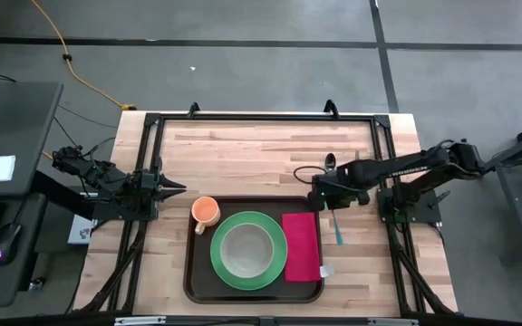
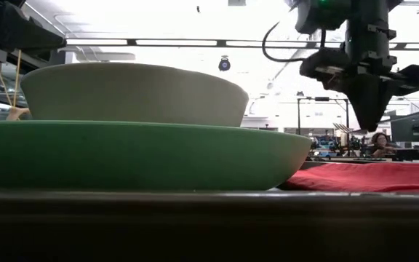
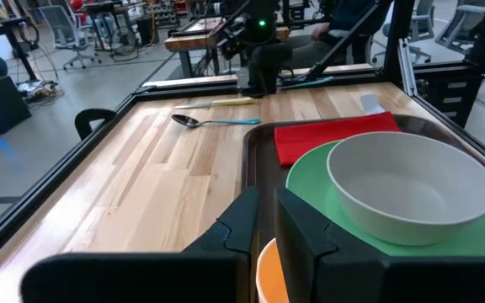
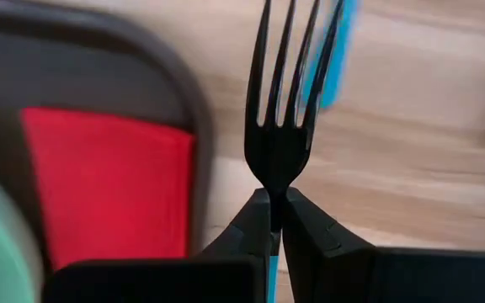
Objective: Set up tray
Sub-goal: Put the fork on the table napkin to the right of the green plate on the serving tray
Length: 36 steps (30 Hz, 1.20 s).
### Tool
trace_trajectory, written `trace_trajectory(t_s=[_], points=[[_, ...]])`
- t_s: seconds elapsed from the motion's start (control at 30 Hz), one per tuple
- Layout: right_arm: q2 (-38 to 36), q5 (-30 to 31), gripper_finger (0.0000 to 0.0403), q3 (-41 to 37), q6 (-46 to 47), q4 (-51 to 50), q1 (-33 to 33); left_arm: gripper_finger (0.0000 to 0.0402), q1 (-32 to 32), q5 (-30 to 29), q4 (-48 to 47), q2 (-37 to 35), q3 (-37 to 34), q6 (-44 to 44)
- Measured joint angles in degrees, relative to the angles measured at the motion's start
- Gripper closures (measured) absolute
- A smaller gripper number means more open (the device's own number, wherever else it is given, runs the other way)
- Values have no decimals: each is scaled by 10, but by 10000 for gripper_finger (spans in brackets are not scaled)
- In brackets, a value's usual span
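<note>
The dark brown tray lies at the table's near middle. On it stand a green plate bearing a pale bowl, an orange cup and a red napkin. My right gripper hangs just past the tray's far right corner, pointing down, shut on a fork with dark tines and a blue handle. My left gripper waits at the table's left edge, its fingers a little apart with nothing between them. My right gripper pinches the fork's neck, just below the tines, between its two fingertips from above. The fingers lie across the fork. The tines stick out on one side and the blue handle runs toward the table's near edge. The fork moves clear of the table.
A spoon with a blue handle and a knife lie on the bare wood beyond the tray's far right corner. A black frame runs around the tabletop. People sit in the room behind the table.
</note>
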Motion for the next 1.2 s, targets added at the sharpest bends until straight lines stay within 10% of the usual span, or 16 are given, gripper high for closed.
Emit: trace_trajectory(t_s=[0.7,1.2], points=[[112,-61,398,2,57,270,64,332,0,0,0,0,0,15],[198,-47,398,123,35,190,94,332,0,18,0,0,0,15]])
